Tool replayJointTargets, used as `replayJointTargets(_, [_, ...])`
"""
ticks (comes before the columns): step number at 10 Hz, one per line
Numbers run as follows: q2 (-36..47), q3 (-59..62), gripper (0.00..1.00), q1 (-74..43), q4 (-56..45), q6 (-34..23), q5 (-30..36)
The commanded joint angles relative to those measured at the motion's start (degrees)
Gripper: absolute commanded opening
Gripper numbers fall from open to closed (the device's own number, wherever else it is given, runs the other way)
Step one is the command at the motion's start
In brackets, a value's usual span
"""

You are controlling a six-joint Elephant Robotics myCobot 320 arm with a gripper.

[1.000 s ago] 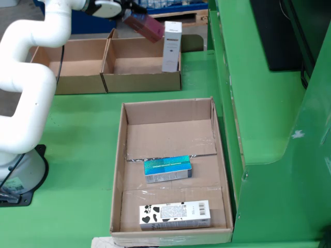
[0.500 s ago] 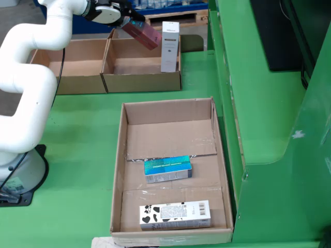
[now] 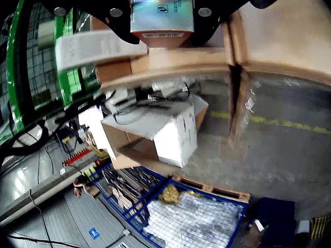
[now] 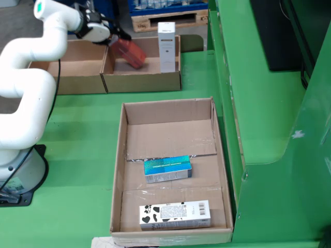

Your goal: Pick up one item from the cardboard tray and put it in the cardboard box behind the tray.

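Right now, nearest you in the fixed view, the shallow brown cardboard tray [image 4: 135, 135] sits on the green table [image 4: 77, 124] w/ two items left in it: a black-and-white printed carton [image 4: 175, 214] lying flat by the front wall, and a teal iridescent carton [image 4: 167, 169] lying flat mid-tray, apart from the first. Both lie on their long sides, so each offers a broad face to grab from above.

Behind the tray is the open brown cardboard box [image 4: 143, 81], w/ a tall white carton [image 4: 166, 47] upright against its right wall — prob. an item already delivered. The white arm's gripper [image 4: 115, 37] hangs over that box's left half, clamped on a reddish-orange carton [image 4: 129, 53] that's tilted, lower end at or near the box floor; can't tell if it touches.

Wrist view agrees — jaws closed on the carton [image 3: 162, 20], orange end down. You're at the release step; tilt suggests it'll tip flat when let go.
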Motion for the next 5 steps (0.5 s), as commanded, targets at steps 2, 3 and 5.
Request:
replayJointTargets(2, [0.44,1.49,0.0,-0.62,0.7,-0.98,-0.71])
replayJointTargets(3, [0.43,1.49,0.0,-0.62,0.69,-0.96,-0.72])
replayJointTargets(5, [0.44,1.49,0.0,-0.62,0.69,-1.28,-0.72])
